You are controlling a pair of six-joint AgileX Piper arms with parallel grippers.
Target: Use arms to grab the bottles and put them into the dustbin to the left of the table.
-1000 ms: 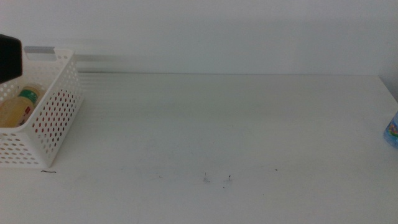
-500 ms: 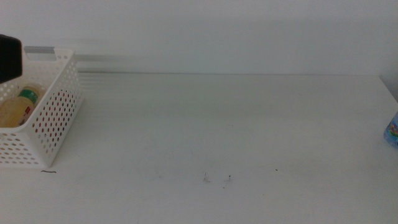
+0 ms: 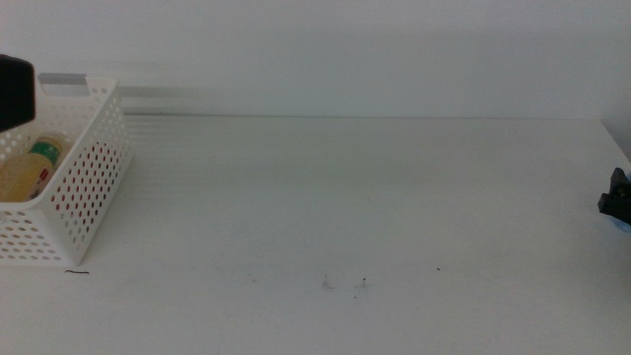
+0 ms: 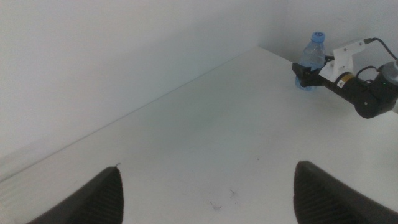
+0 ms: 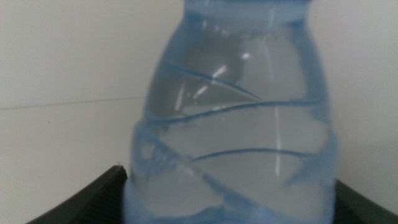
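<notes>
At the table's right edge, the right end effector now closely straddles the water bottle, grip unclear.

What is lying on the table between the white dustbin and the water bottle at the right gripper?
Nothing but bare table with a few small dark specks; the middle view shows this stretch from the dustbin to the right gripper, and the left wrist view shows the water bottle.

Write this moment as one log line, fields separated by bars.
right tool: around water bottle, table's right edge | left tool: open, waiting | yellow bottle: in dustbin
</notes>
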